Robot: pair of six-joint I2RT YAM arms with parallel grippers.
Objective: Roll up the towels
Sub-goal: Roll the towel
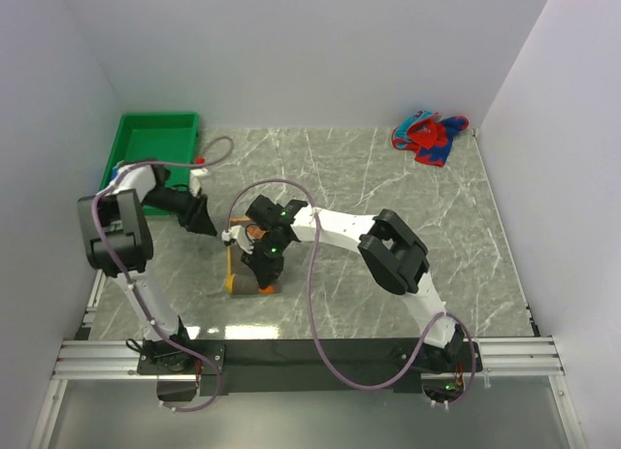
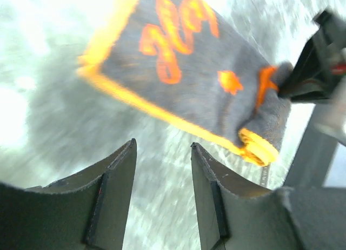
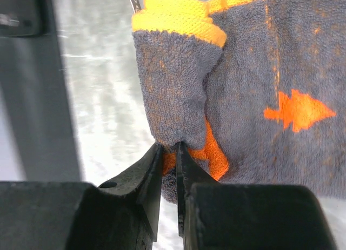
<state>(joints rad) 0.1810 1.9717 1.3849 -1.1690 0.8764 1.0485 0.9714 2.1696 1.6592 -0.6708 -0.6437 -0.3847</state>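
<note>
On the marble table (image 1: 408, 255), a green tray (image 1: 155, 144) sits far left and a red-and-blue towel (image 1: 427, 136) lies crumpled far right. The right gripper (image 3: 168, 153) clenches the curled end of a grey-and-orange towel (image 2: 189, 72) at the table's middle. The left gripper (image 2: 162, 169) hovers beside it, jaws parted, empty.

Small bench cell: stone-pattern tabletop (image 1: 359, 168), plain white panels on three sides.

Top is grey-green with thin pale veins crossing it, matt, bright glare patches at the near edge. Far wall (image 1: 310, 51), left wall (image 1: 39, 129) and right wall (image 1: 572, 177) are bare, smooth and white, meeting the top at clean seams; side panels lean outward in the overhead view. No window seen. Near edge: black strip (image 1: 272, 352) laid across the middle, then a silver aluminium rail (image 1: 524, 357) running the full width. Nearer than the rail, a dull grey panel (image 1: 310, 420). Light even and diffuse, shadows soft and short. Left wrist view shows the top blurred, with washed-out bright patches at left.
</note>
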